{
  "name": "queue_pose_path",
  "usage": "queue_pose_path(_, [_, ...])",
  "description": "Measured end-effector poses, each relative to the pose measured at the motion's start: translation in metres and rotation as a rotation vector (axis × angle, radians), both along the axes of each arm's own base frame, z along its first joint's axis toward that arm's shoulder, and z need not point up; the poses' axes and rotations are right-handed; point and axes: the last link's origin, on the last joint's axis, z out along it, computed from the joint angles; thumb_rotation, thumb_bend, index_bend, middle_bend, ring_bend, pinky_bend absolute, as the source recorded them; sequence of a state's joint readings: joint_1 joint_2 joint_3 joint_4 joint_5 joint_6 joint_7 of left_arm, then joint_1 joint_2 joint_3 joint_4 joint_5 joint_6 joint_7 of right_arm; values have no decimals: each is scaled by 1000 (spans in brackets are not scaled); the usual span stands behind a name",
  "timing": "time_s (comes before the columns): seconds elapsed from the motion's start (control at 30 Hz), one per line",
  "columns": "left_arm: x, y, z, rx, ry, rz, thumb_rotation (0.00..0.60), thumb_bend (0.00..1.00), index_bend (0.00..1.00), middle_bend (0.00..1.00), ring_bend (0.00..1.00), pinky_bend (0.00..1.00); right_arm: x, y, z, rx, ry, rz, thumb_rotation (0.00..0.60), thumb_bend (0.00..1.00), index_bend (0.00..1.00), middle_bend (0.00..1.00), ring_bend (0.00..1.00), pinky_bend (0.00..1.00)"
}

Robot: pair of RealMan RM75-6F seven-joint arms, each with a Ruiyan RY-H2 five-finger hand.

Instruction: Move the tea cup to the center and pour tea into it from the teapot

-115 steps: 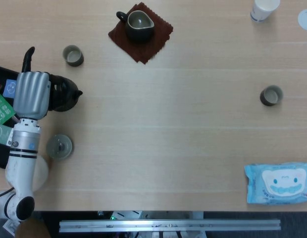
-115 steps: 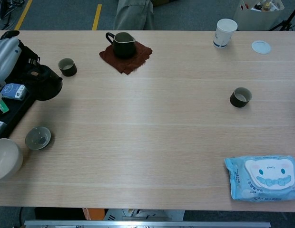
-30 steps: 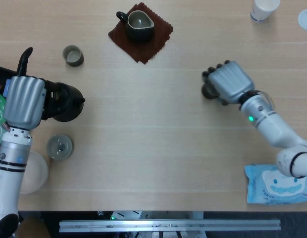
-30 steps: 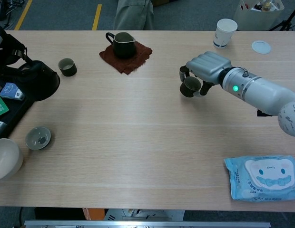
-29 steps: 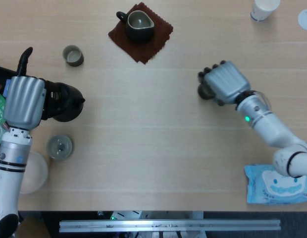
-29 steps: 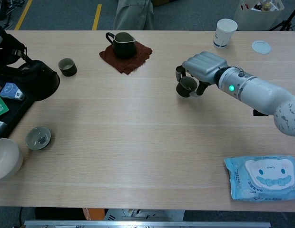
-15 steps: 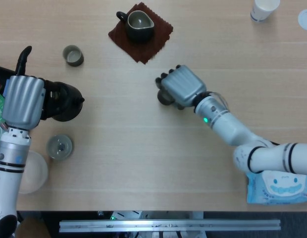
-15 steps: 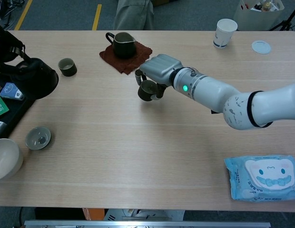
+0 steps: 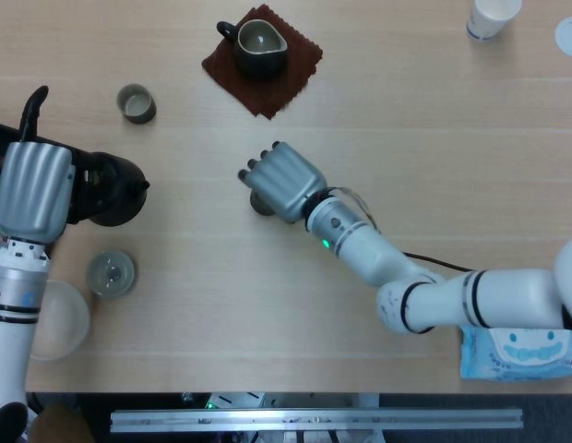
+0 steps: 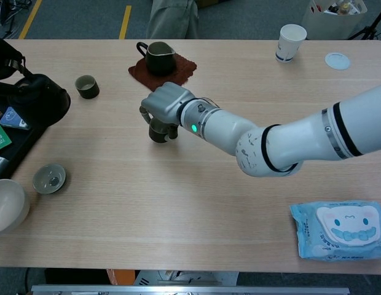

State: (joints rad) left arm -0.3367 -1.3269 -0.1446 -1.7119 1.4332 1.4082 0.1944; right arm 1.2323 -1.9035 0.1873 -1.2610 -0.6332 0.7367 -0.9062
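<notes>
A small dark tea cup is near the middle of the table, left of centre. My right hand grips it from above. I cannot tell whether the cup touches the table. The black teapot is at the table's left edge with its spout pointing right. My left hand holds it by the handle. In the chest view the left hand is cut off by the frame edge.
A dark pitcher sits on a brown cloth at the back. Also here are a second small cup, a grey lid, a white bowl, a paper cup and a wipes pack. A black tray lies at the left edge.
My right hand has carried the tea cup leftward from the right side to just left of the centre. The teapot in my left hand has shifted slightly left.
</notes>
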Motion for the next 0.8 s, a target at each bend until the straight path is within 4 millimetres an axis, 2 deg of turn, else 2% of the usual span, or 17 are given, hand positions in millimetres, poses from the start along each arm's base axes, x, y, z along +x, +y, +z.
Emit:
queue_pose_path(0.43, [-7, -3, 4, 10, -7, 14, 520, 266, 1000, 1000, 881, 46, 15, 15, -22, -9, 98, 119, 600, 281, 455, 391, 329, 348])
queue_pose_path(0.8, [-11, -4, 5, 11, -14, 21, 524, 265, 1000, 1000, 881, 46, 16, 20, -31, -7, 142, 156, 600, 281, 455, 355, 248, 281])
